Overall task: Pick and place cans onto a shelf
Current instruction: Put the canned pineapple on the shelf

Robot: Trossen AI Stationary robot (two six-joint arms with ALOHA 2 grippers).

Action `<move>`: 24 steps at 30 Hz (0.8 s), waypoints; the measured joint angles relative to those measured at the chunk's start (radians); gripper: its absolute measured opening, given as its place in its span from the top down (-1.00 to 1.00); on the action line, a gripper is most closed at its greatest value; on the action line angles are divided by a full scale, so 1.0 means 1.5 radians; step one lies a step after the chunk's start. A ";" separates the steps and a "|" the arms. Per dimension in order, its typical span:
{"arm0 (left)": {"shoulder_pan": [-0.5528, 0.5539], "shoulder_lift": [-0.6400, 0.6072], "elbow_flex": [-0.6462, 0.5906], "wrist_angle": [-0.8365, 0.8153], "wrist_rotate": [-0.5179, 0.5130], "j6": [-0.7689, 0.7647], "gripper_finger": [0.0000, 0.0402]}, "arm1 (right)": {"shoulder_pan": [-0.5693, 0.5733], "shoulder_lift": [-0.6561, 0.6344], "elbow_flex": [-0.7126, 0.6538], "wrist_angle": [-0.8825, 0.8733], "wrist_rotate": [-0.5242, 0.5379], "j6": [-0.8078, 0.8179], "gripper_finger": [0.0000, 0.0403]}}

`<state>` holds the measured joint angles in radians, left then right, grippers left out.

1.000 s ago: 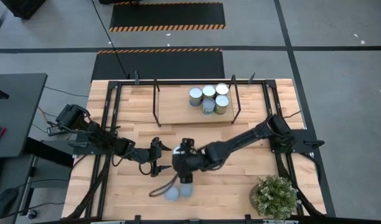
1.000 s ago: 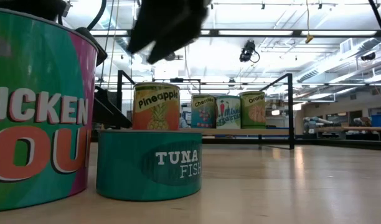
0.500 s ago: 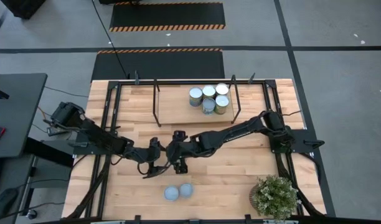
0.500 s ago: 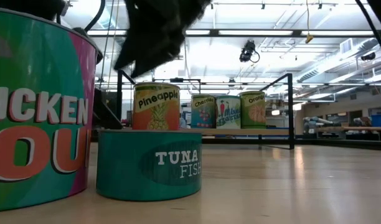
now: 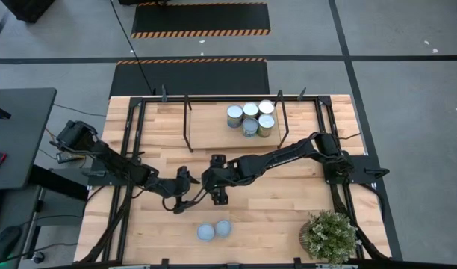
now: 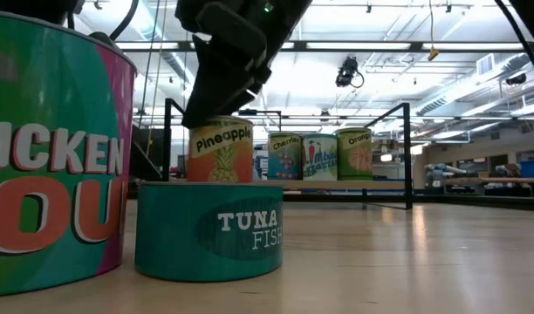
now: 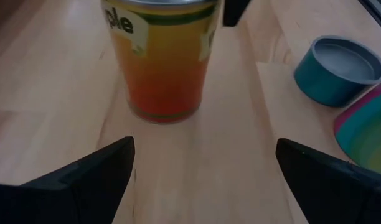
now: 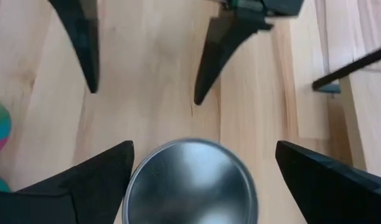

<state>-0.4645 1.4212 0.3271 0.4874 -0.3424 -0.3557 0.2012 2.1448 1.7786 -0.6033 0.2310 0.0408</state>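
Your right end effector [image 5: 213,194] is hovering spread wide over the upright pineapple can [image 7: 162,59] on the worktop [image 5: 288,209]. Your left end effector [image 5: 187,200] is sitting spread just beside it. Five cans [image 5: 251,118] are standing on the shelf [image 5: 213,131]; the tuna can [image 6: 208,231] is nearer.

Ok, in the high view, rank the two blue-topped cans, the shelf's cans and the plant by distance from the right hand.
From the right hand, mid-table:
1. two blue-topped cans, by the table's near edge.
2. shelf's cans, five clustered at the far side.
3. plant, near right corner.
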 joint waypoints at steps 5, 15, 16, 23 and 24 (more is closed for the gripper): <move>0.000 0.000 0.000 0.002 0.000 0.000 -0.97 | 0.000 -0.001 -0.015 -0.007 0.001 0.016 -0.98; 0.000 0.000 0.000 0.006 0.000 0.001 -0.97 | -0.004 -0.001 -0.043 0.001 0.001 0.045 -0.85; 0.000 0.000 0.000 0.006 0.000 0.001 -0.97 | -0.004 -0.001 -0.043 0.004 0.001 0.050 -0.81; 0.000 -0.009 0.000 0.007 0.000 0.001 -0.97 | -0.012 -0.005 -0.025 -0.042 0.002 0.053 -0.59; 0.000 -0.015 0.000 0.009 0.000 0.004 -0.97 | -0.014 -0.008 -0.010 -0.067 0.004 0.046 -0.60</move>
<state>-0.4648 1.3981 0.3273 0.5016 -0.3426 -0.3496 0.1807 2.1325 1.7638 -0.7033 0.2371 0.1103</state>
